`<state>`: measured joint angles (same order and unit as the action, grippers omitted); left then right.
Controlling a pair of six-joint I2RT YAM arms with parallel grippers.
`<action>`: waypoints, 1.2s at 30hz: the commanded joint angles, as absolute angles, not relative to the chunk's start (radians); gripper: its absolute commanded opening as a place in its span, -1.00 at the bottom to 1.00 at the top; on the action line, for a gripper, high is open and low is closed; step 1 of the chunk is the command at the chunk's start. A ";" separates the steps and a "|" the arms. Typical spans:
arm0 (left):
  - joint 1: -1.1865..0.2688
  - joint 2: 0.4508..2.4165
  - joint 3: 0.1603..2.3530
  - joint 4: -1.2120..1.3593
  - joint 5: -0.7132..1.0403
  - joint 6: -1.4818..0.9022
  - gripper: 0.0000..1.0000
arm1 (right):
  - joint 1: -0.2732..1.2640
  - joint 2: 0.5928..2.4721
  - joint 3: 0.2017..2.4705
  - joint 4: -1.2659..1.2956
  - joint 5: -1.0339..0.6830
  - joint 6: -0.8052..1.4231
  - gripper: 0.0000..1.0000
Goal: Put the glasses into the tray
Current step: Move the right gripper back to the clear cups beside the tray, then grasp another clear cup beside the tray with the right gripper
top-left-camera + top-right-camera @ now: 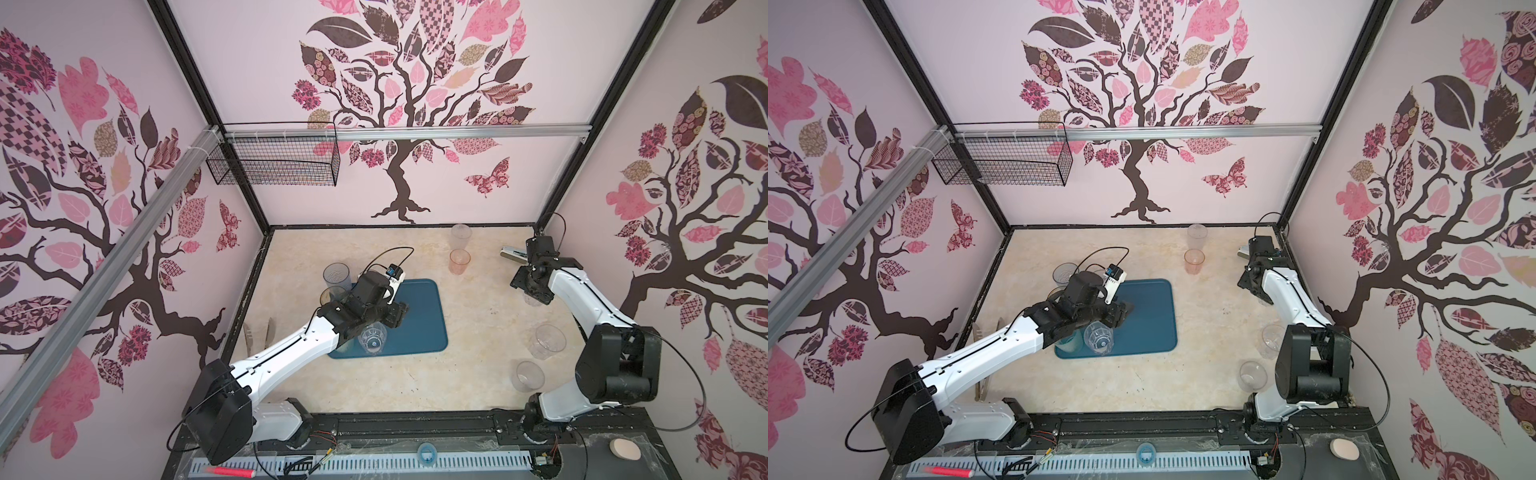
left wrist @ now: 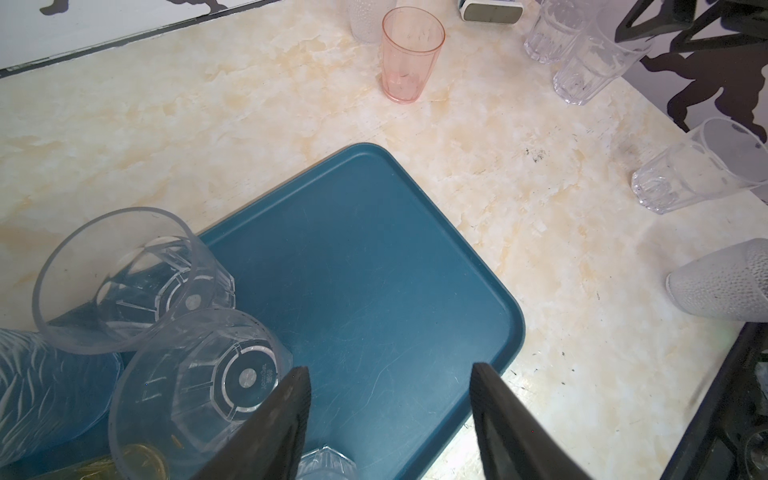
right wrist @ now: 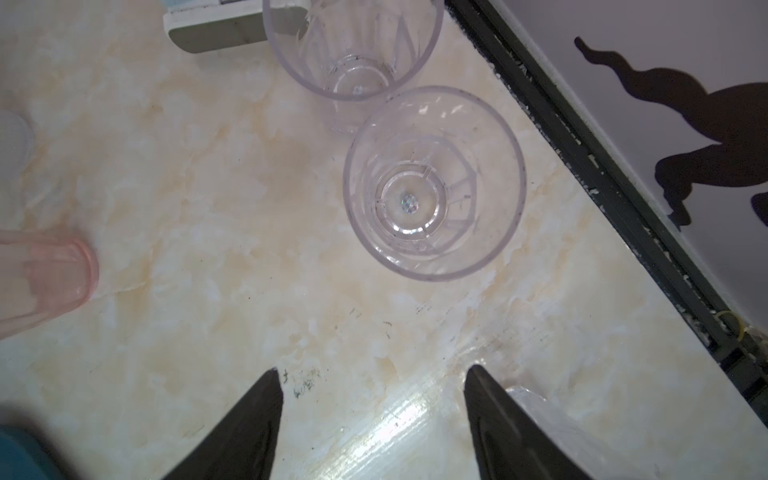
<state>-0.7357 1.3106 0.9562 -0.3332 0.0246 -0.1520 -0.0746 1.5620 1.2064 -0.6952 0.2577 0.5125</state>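
Cream marble-look bench (image 1: pixel 415 386) carries a dark teal tray (image 1: pixel 419 316) near its middle, most of it bare. The left gripper (image 2: pixel 390 368) hovers well above the tray, jaws wide apart and holding nothing. The right gripper (image 3: pixel 372 370) hangs above bare bench near the side wall (image 3: pixel 623 62), jaws also spread and empty.

A cluster of glasses (image 2: pixel 124 278) crowds one end of the tray. One finger of the left gripper sits just beside the nearest clear glass (image 2: pixel 195 386), perhaps touching it, so a sideways pull could tip it into its neighbours.

Ahead of the right gripper, two clear tumblers (image 3: pixel 434 183) stand close together. Closing on one could knock the other over, and the smooth walls may slip. Another glass (image 3: pixel 540 415), only partly in view, shows just beside the outer finger and could be clipped. A pink glass (image 1: pixel 459 261) stands well apart from the tray.
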 commanded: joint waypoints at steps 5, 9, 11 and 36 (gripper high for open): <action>-0.738 1.300 0.960 -0.318 0.024 -0.138 0.30 | -0.095 1.666 1.295 -0.646 0.301 0.506 0.41; -0.738 1.301 0.959 -0.318 0.021 -0.137 0.30 | -0.124 1.722 1.346 -0.647 0.288 0.502 0.39; -0.738 1.303 0.958 -0.317 0.019 -0.137 0.30 | -0.136 1.744 1.360 -0.634 0.266 0.508 0.37; -0.738 1.313 0.957 -0.314 0.001 -0.123 0.31 | -0.129 1.819 1.335 -0.641 0.063 0.512 -0.79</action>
